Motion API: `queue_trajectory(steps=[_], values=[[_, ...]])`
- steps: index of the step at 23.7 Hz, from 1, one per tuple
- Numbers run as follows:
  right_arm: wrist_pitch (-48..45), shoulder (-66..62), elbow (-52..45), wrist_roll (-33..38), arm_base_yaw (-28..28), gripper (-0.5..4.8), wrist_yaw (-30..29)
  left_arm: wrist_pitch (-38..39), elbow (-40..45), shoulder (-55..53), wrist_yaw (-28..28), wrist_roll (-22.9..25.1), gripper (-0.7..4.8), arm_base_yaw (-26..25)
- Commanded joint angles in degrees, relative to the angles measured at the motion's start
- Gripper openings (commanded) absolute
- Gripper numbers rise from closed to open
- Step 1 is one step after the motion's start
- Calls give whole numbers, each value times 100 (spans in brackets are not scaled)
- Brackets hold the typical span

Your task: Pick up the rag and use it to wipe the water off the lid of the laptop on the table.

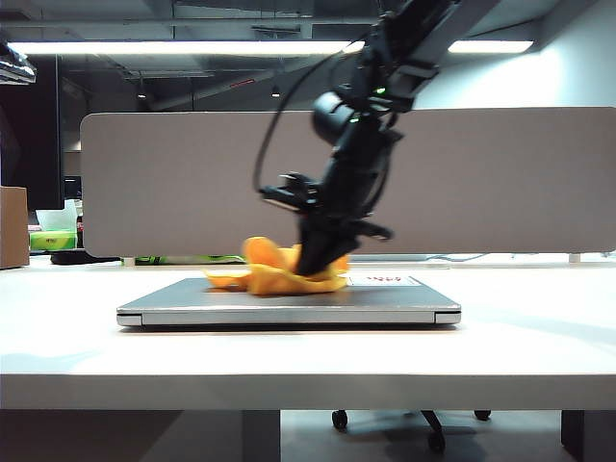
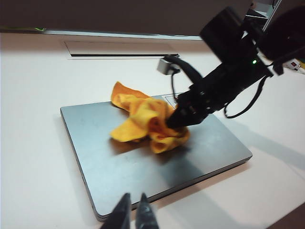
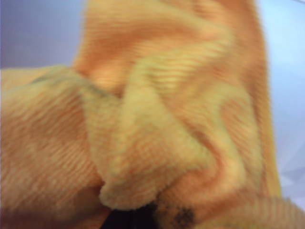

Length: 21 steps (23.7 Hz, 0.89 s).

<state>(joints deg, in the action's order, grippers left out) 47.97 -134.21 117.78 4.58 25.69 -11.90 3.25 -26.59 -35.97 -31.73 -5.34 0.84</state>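
The exterior camera is sitting low, near tabletop level, looking flat across the table [image 1: 539, 356] at the laptop [image 1: 289, 310] edge-on, with the divider panel [image 1: 173, 183] behind. The left wrist camera is looking down at an angle from just beside the laptop's [image 2: 157, 162] corner, its own left gripper [image 2: 133, 214] at lower centre. The right wrist camera is pressing so near that the rag [image 3: 143, 119] is filling its frame. All three are sharing the rag [image 1: 274, 274] [image 2: 145, 121].
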Motion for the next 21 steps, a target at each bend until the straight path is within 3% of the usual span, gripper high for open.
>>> queue_trajectory(steps=[1, 5, 9, 12, 17, 19, 21], values=[[925, 396, -74, -284, -323, -2, 813, -74, -42, 7, 111, 46, 21, -7], [820, 1526, -74, -341, -649, -2, 1097, -76, -42, -2, 164, 50, 21, -9], [1032, 2706, -74, -756, -1086, -2, 1609, -79, -42, -4, 590, 61, 21, -9], [1222, 3265, -87, -741, -1484, -2, 1335, -76, -42, -7, 817, 61, 21, -7], [1602, 3410, -90, -741, -1530, 1, 1283, -74, -39, -9, 1158, 63, 21, -7], [1698, 3401, -146, -737, -1521, 95, 1279, -79, -42, -7, 1158, 63, 21, -7], [1790, 3405, -219, -656, -1491, 306, 1290, -79, -42, -7, 1182, 61, 21, -15]])
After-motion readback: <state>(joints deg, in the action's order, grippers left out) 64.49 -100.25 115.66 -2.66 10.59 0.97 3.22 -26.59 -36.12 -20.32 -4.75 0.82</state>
